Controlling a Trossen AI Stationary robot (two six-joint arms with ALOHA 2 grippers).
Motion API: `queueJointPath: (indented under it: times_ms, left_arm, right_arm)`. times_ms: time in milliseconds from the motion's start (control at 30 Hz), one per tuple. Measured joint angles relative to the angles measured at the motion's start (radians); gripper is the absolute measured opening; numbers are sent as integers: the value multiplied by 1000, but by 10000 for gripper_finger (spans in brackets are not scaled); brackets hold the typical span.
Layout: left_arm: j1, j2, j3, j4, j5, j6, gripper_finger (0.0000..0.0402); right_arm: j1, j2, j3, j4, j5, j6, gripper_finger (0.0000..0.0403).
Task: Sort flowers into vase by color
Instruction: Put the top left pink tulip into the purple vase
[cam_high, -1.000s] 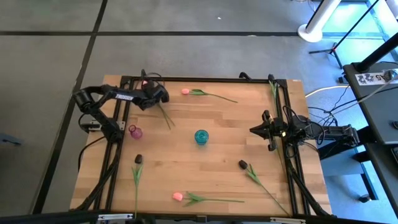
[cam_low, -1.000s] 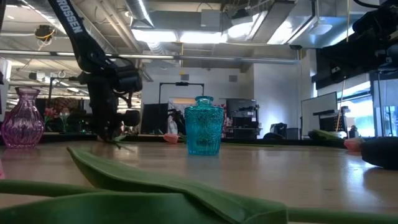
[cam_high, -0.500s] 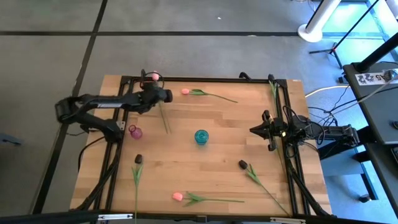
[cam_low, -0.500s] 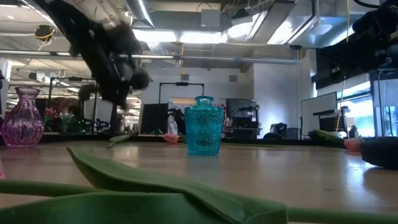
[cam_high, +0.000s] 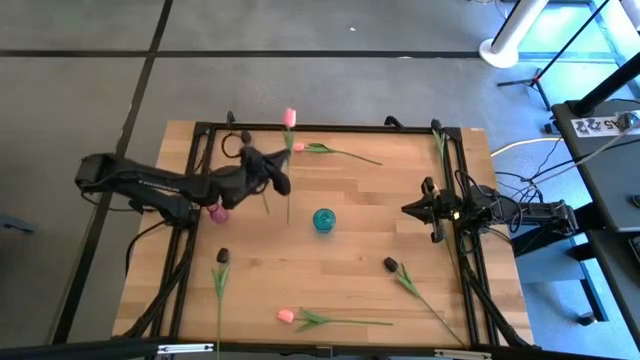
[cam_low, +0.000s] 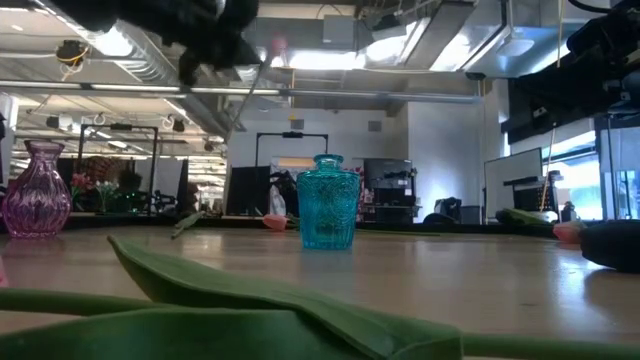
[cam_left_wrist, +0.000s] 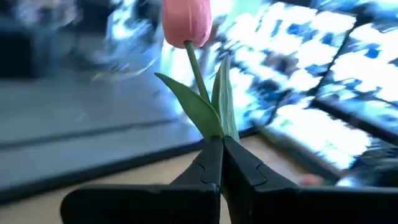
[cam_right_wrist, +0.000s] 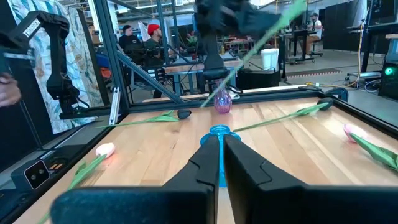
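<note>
My left gripper (cam_high: 283, 178) hovers high over the table between the purple vase (cam_high: 217, 211) and the teal vase (cam_high: 323, 220), shut on a pink tulip (cam_high: 289, 117). In the low view it is at the top (cam_low: 215, 30), with the stem (cam_low: 245, 100) slanting down from it. My right gripper (cam_high: 410, 209) waits shut at the table's right side, well above the wood, facing the teal vase (cam_right_wrist: 219, 130). The other tulips lie flat on the wood: pink ones at the far edge (cam_high: 298, 147) and near edge (cam_high: 286, 316), dark ones near left (cam_high: 222, 256) and near right (cam_high: 391, 265). My left gripper pinches the pink tulip between its two fingers at the stem where the leaves sprout (cam_left_wrist: 217, 132), a short way below the bud (cam_left_wrist: 186, 18). The flower is lifted clear of the table. Its bud stands beyond the fingertips, and its long stem (cam_high: 288, 205) trails slanting on the other side.
Another green stem (cam_high: 440, 140) lies along the right rail. Black rails run along the table's left (cam_high: 185, 250) and right (cam_high: 470, 280) sides. A big leaf (cam_low: 250, 290) lies close to the low camera. Bare wood shows around the teal vase (cam_low: 328, 202). People are in the room behind.
My left gripper has risen from the table's far left corner and moved toward the middle, now shut on the pink tulip. The tulip, which lay with its stem on the wood, is now lifted clear and has swung with the gripper toward the teal vase.
</note>
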Motion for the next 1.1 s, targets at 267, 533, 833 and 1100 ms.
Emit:
queueJointPath:
  times_ms: [267, 533, 833, 1100]
  left_arm:
    - [-132, 149, 0, 521, 179, 343, 0]
    - [-133, 321, 0, 902, 377, 499, 0]
    - [-165, 248, 0, 788, 279, 681, 0]
    - [-279, -54, 0, 391, 21, 781, 0]
  right_arm:
    - [0, 0, 0, 0, 0, 0, 24]
    - [0, 0, 0, 0, 0, 0, 24]
    - [0, 0, 0, 0, 0, 0, 24]
    - [0, 0, 0, 0, 0, 0, 24]
